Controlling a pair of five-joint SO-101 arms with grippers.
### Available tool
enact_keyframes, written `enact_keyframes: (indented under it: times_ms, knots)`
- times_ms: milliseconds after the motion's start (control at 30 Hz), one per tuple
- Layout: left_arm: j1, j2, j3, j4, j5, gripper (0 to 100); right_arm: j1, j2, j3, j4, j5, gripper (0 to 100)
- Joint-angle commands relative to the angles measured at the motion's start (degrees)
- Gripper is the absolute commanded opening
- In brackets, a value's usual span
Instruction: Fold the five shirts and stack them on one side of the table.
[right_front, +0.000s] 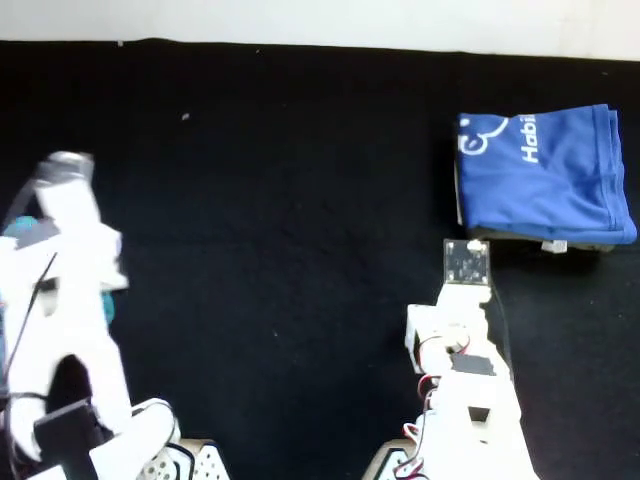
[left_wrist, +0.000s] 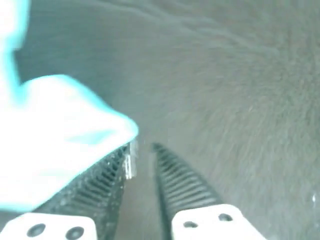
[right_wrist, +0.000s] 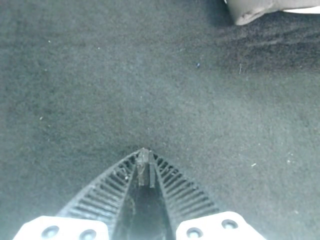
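Risk sits mainly with the right gripper; its fingers are pressed together at the tips with nothing in them, and it hangs low over the table, just beside the near edge of the stack. The blue shirt lies folded on top of that stack, at the far right of the table. A push forward from here would likely shove the pile, ruck the lower layers or spring the top fold open; closed fingers would plough the cloth rather than lift it.

The left gripper is at the opposite side, well apart from the stack; its fingers stand a narrow slit apart, with nothing visible between them. A pale cyan shape lies against one finger; it is cloth, and could catch and drag with any swing of the arm.

Several things are hard to make out. What lies under the blue shirt cannot be counted; a pale edge peeks out at the bottom of the stack, so progress toward five shirts cannot be judged. The cyan shape is blurred, but it is a shirt. The left arm is cut off at the edge of the high view, and the stack's right side runs close to the opposite edge.
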Motion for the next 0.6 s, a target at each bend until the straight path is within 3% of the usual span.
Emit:
enact_keyframes:
  times_ms: [0,133,267,567]
  knots:
    - [-11.3,1.45,-16.48,9.58,-6.07,20,-0.4,-1.27,-0.04,-1.01,-0.09,0.9]
    - [-23.43,12.97,-31.96,13.98,-10.9,19,-0.48,-1.27,-0.04,-1.01,0.0,0.9]
    - [-30.46,27.47,-48.57,16.53,-11.16,20,-0.48,-1.27,-0.04,-1.01,0.0,0.9]
    - [-32.4,53.14,-81.27,22.59,-11.08,20,-1.45,-1.27,0.13,-1.01,2.64,0.9]
